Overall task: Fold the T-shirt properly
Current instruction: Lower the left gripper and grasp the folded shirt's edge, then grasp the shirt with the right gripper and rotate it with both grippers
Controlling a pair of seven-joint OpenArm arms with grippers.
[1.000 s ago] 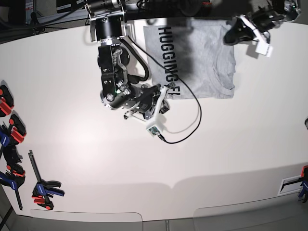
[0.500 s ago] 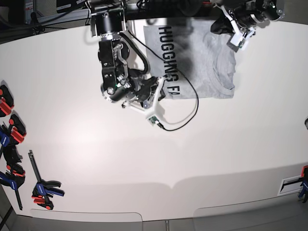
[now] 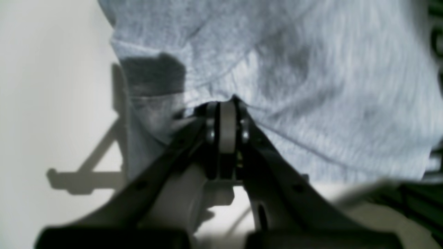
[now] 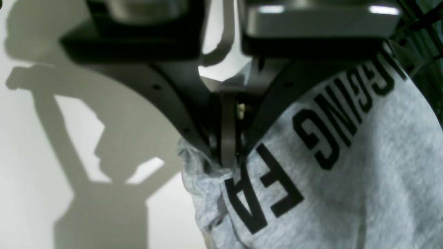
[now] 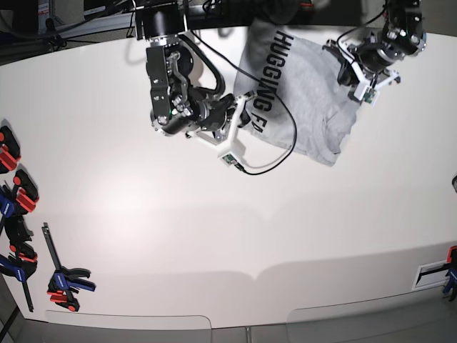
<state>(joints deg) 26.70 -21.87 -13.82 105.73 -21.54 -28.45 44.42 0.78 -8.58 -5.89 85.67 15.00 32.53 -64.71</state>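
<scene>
Change since earlier views: T-shirt (image 5: 307,93) lay flat at the far edge of the worktop (image 5: 235,236); it is now raised and skewed, its lettered side lifted and its lower hem hanging slack between the two tools. Both arms have moved onto the cloth.

Right tool (image 4: 226,162): pressed together, pinching a bunched corner of the grey cloth directly beside the black letters "FA". The fabric puckers at its tip and falls away below it.

Left tool (image 3: 226,107): pressed together, pinching a fold of plain grey cloth; creases run outward from its tip. Picture blurred.

T-shirt location: stretched between the two tools, the lettering at the right tool's end, the plain grey part and a sleeve at the left tool's end.

Surface: pale, matte worktop, bare under the tools, with hard shadows of the arms. A black cable (image 5: 275,153) loops from the right arm across the cloth.

Surroundings: red-and-black clamps (image 5: 18,214) well apart from the right tool, at the worktop's edge.
</scene>
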